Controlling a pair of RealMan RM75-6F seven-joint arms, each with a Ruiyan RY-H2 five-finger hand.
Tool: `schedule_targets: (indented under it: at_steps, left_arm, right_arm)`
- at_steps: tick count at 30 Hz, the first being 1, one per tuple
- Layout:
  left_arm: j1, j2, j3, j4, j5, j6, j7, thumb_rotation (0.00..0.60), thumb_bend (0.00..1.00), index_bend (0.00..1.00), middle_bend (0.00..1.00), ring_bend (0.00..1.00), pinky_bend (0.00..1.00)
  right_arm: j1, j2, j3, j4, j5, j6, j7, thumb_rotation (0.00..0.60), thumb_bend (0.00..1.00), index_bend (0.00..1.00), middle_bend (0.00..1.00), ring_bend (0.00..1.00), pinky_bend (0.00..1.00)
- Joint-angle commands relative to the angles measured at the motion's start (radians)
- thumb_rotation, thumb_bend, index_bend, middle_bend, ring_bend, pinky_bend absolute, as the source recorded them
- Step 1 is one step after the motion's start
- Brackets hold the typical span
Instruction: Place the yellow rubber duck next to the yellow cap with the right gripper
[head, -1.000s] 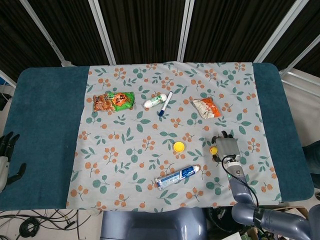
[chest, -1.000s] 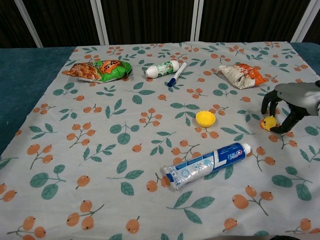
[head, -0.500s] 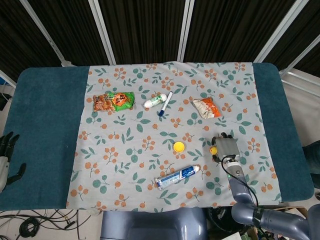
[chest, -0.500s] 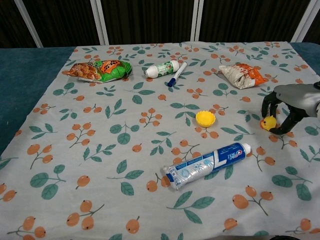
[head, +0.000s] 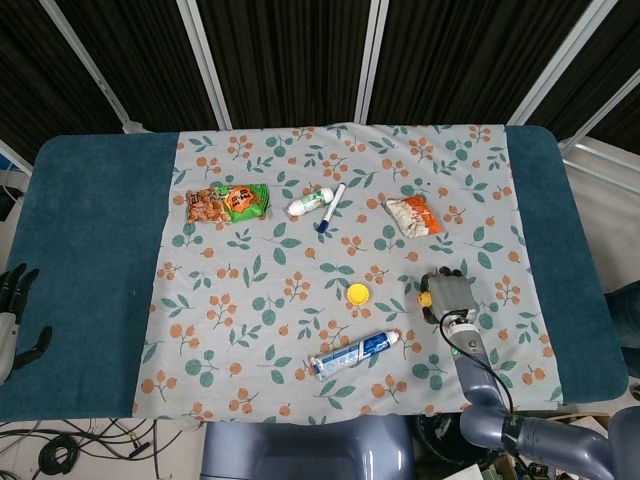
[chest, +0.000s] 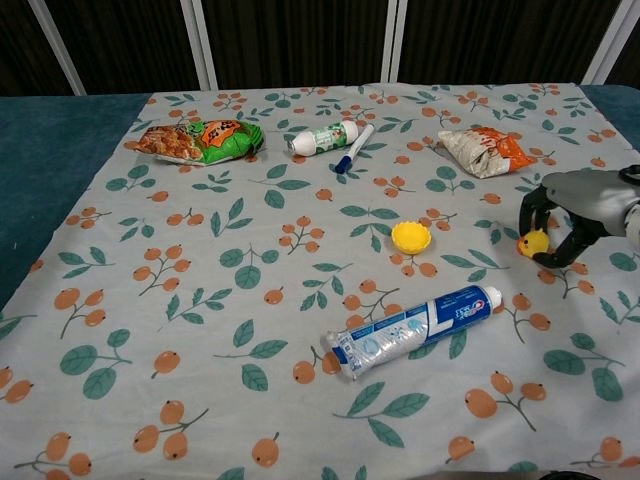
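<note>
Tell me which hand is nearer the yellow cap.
Right. The right hand holds the duck just right of the yellow cap; the left hand sits at the left table edge.

Head view looks steeply down from high; chest view sits low, near, facing 12 o'clock. Both share the cloth (head: 340, 265) (chest: 300, 260).

The robot's right hand (chest: 572, 212) reaches out from its grey arm (head: 478, 372) with dark fingers (chest: 551, 255) curled down around the small yellow rubber duck (chest: 531, 242), while its left hand (head: 12, 316) rests with fingers apart at the far left edge.
</note>
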Motion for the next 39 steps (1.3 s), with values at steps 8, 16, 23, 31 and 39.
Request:
schedule_targets:
  at_steps: [8, 16, 23, 31, 39]
  left_arm:
    - [-0.001, -0.001, 0.001, -0.002, 0.001, -0.001, 0.003, 0.600, 0.38, 0.00, 0.00, 0.00, 0.00]
    - [0.000, -0.004, 0.003, -0.005, 0.006, 0.003, 0.008, 0.600, 0.38, 0.00, 0.00, 0.00, 0.00]
    - [0.001, -0.004, 0.003, -0.007, 0.008, 0.006, 0.005, 0.600, 0.38, 0.00, 0.00, 0.00, 0.00]
    - [0.001, 0.000, -0.001, -0.004, -0.002, 0.002, -0.007, 0.600, 0.38, 0.00, 0.00, 0.00, 0.00]
    - [-0.001, 0.006, -0.002, -0.005, -0.002, -0.003, -0.020, 0.600, 0.38, 0.00, 0.00, 0.00, 0.00]
  right_arm:
    - [0.010, 0.039, 0.025, -0.070, -0.034, 0.021, 0.002, 0.600, 0.40, 0.46, 0.44, 0.17, 0.20]
    - [0.069, 0.068, 0.050, -0.161, 0.000, 0.020, -0.097, 0.600, 0.39, 0.46, 0.44, 0.18, 0.20]
    - [0.121, 0.025, 0.067, -0.168, 0.051, 0.019, -0.150, 0.600, 0.39, 0.46, 0.44, 0.18, 0.20]
    - [0.170, -0.033, 0.076, -0.142, 0.091, 0.028, -0.196, 0.600, 0.39, 0.46, 0.44, 0.18, 0.20]
    - [0.191, -0.075, 0.065, -0.121, 0.103, 0.041, -0.213, 0.600, 0.38, 0.46, 0.44, 0.18, 0.20]
